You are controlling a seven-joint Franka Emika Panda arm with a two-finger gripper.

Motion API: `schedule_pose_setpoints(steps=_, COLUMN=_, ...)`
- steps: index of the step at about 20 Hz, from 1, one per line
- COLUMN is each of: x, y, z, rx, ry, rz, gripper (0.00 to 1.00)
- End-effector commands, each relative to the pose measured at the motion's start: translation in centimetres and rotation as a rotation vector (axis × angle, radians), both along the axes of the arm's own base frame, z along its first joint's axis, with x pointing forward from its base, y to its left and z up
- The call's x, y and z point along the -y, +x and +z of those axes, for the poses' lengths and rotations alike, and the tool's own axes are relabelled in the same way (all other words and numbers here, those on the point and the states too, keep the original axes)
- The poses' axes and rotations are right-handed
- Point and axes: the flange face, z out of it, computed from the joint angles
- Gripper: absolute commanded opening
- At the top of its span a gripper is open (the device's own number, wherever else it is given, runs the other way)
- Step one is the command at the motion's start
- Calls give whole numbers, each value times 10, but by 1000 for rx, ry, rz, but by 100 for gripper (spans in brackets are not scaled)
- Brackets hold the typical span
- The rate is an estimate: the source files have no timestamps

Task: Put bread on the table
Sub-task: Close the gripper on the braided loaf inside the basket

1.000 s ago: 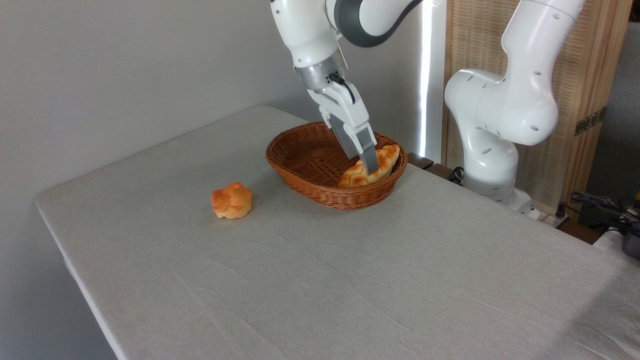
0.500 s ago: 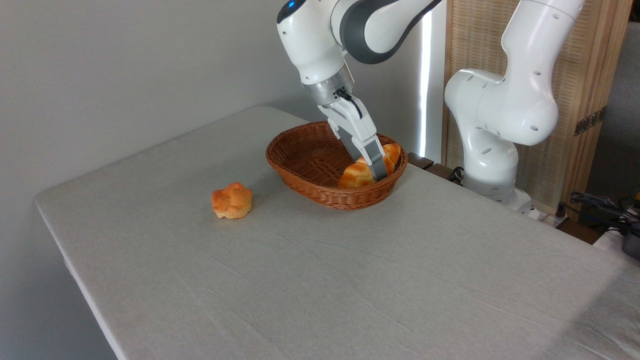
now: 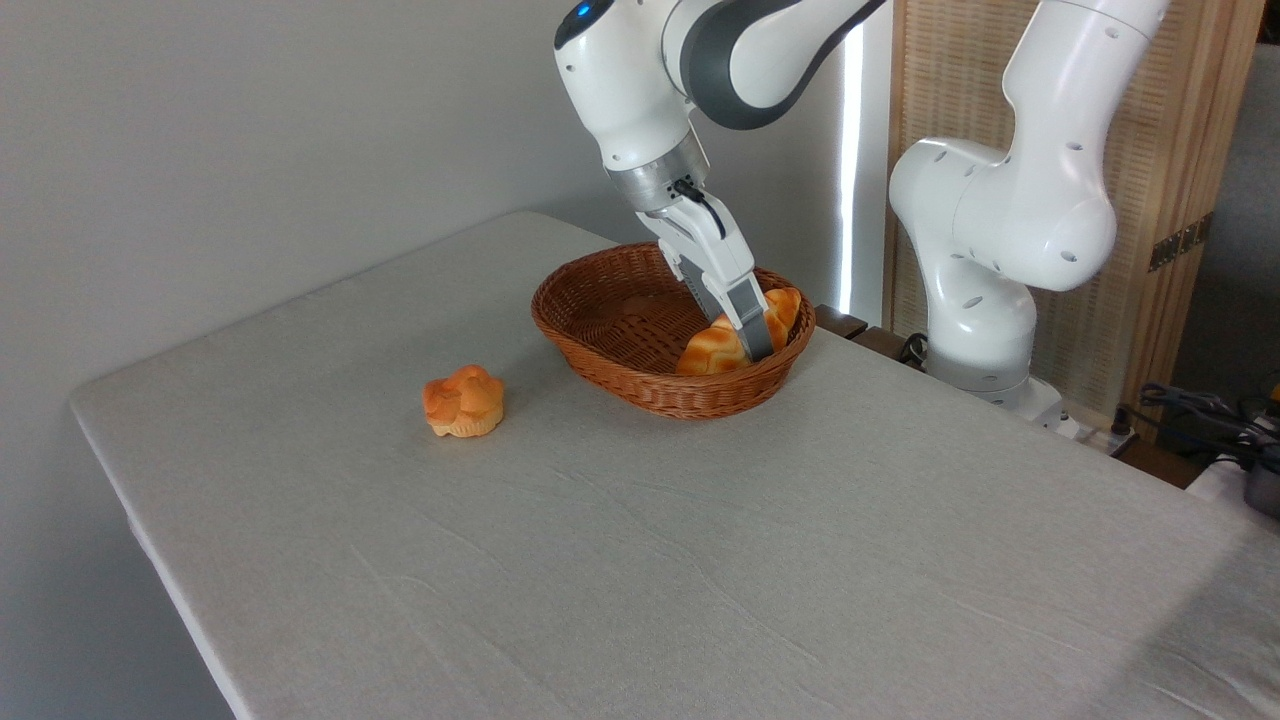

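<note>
table (image 3: 640, 560) | bread (image 3: 715, 352) in basket (image 3: 610, 365), mid hidden | pincer (image 3: 758, 345) grip unclear

I count one arm (image 3: 1000, 200) with one gripper (image 3: 758, 345); one table (image 3: 700, 560); one wicker basket (image 3: 600, 345); two baked items in all, namely one braided loaf of bread (image 3: 712, 352) and one small flower-shaped bun (image 3: 463, 400); one slatted wooden screen (image 3: 1180, 150) behind the arm.
</note>
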Motion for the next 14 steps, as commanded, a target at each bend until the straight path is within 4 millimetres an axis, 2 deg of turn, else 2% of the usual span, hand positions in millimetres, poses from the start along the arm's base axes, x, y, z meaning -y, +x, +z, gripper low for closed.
schedule_pose_setpoints(steps=1, x=-2, y=-1, z=-2, rx=-4, ry=-13, rz=3, gripper=20)
schedule_pose_setpoints(steps=6, x=-12, y=4, z=0, rx=-9, ry=-32, rz=34, gripper=21)
schedule_pose_setpoints(steps=10, x=-12, y=5, z=1, rx=-8, ry=-33, rz=35, gripper=20)
schedule_pose_setpoints(steps=14, x=-3, y=15, z=18, rx=15, ry=-32, rz=78, gripper=21)
